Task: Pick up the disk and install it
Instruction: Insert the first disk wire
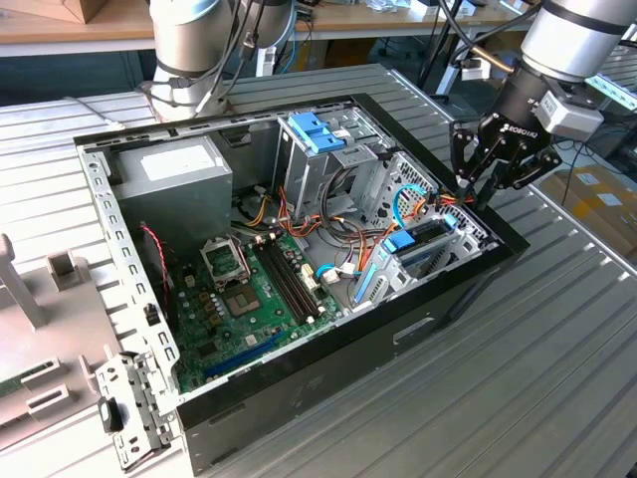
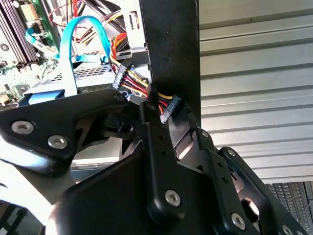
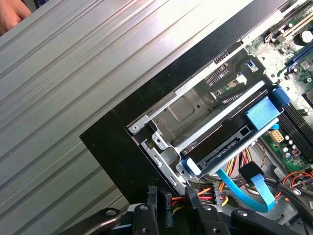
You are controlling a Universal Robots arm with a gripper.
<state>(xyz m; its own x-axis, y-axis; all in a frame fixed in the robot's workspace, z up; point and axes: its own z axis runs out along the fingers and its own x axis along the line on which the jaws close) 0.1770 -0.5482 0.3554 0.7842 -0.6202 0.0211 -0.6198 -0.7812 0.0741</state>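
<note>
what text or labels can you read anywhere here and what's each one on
No text here can be quoted with confidence.
White lettering on the body above the claw: too small to read.
White sticker on the power-supply box: print blurred, unreadable.
Markings on the motherboard: too small to read.

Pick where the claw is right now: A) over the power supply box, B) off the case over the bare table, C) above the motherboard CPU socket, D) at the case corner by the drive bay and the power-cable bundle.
D: the claw hangs at the computer case corner beside the multicoloured power-cable bundle, next to the drive bay.
</note>
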